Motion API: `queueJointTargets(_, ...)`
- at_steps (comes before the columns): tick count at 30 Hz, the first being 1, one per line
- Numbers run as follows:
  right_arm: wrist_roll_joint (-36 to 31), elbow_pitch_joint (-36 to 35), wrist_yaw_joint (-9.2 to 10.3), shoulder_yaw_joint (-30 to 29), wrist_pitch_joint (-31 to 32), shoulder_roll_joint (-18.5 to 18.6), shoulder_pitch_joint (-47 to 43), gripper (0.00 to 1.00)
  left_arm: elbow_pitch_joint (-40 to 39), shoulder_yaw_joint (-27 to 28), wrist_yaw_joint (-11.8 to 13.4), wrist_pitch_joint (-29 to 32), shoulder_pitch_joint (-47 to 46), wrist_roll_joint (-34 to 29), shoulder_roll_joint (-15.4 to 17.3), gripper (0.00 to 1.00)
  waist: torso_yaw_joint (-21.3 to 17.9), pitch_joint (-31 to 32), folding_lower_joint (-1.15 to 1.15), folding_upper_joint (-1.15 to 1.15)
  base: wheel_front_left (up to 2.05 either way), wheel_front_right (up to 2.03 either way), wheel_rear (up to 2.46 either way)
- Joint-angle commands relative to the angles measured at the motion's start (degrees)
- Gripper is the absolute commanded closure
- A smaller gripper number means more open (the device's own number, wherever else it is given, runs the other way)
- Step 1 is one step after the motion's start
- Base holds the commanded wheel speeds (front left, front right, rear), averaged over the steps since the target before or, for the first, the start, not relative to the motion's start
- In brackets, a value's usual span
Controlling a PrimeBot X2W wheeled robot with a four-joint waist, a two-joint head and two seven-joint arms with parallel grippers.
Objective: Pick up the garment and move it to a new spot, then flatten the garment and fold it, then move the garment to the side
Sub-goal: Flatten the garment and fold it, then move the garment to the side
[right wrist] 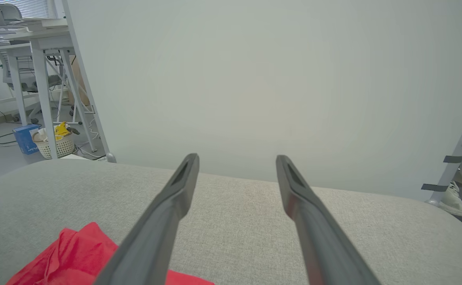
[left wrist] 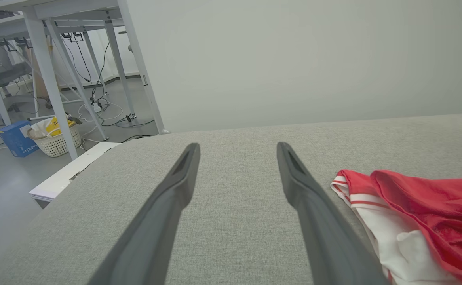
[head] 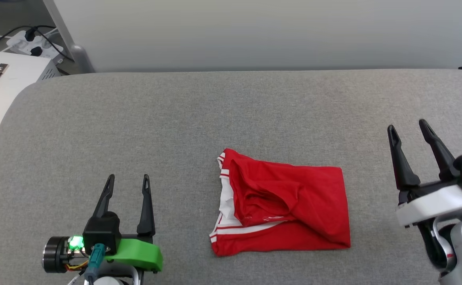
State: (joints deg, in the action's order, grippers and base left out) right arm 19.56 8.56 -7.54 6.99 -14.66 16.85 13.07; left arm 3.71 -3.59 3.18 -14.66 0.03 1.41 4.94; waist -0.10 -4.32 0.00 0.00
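Note:
The garment lies folded into a rough rectangle on the grey padded table, slightly right of centre near the front. It is red with white sleeve cloth and striped trim showing along its left side; its lettering is hidden. My left gripper hovers open to the garment's left with nothing between its fingers. My right gripper stands open to the garment's right, also holding nothing. The left wrist view has the garment at lower right; the right wrist view has the garment at lower left.
A white box and a power strip with cables sit beyond the table's left end. A pale partition wall runs behind the table. White desk legs and a laundry basket stand on the floor. A person's shoe shows far right.

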Motion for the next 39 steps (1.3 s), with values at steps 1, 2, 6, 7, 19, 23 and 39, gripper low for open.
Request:
queueJointTargets(1, -1.2, -1.3, 0.05, -1.4, -0.3, -1.3, -2.3, 0.0, -0.2, -0.1, -0.5, -0.3, 1.1, -0.6, 0.2, 0.0, -0.1, 0.3, 0.0, 0.0, 0.0, 0.0, 0.0)
queueJointTargets(2, -1.8, -2.3, 0.05, -2.6, -0.3, -2.5, -3.8, 0.0, -0.2, -0.1, -0.5, -0.3, 1.2, -0.6, 0.2, 0.0, -0.1, 0.5, 0.0, 0.0, 0.0, 0.0, 0.0)
queueJointTargets(6, -3.9, -5.0, 0.05, -5.4, -0.3, -5.8, -8.7, 0.0, -0.3, -0.2, -0.6, -0.3, 1.8, -0.5, 0.3, 0.0, -0.1, 1.1, 0.0, 0.0, 0.0, 0.0, 0.0)
queueJointTargets(7, -4.1, -5.4, 0.05, -6.0, -0.3, -6.4, -9.6, 0.0, -0.3, -0.3, -0.6, -0.3, 2.0, -0.5, 0.3, 0.0, -0.1, 1.2, 0.0, 0.0, 0.0, 0.0, 0.0)
queueJointTargets(19, -7.7, -8.4, 0.05, -7.7, -0.3, -9.7, -16.6, 0.0, 0.0, -0.9, -0.9, -0.3, 3.2, -0.3, 0.1, 0.0, 0.3, 1.9, 0.0, 0.0, 0.0, 0.0, 0.0)
queueJointTargets(23, -8.7, -8.7, 0.05, -7.8, -0.3, -10.0, -17.2, 0.0, 0.5, -0.8, -0.9, -0.3, 3.3, -0.2, 0.1, 0.0, 0.5, 2.0, 0.0, 0.0, 0.0, 0.0, 0.0)
queueJointTargets(39, -10.8, -8.4, 0.05, -6.6, -0.3, -8.5, -15.6, 0.0, 1.4, -0.6, -0.9, -0.3, 3.3, 0.0, -0.1, 0.0, 0.9, 1.7, 0.0, 0.0, 0.0, 0.0, 0.0)
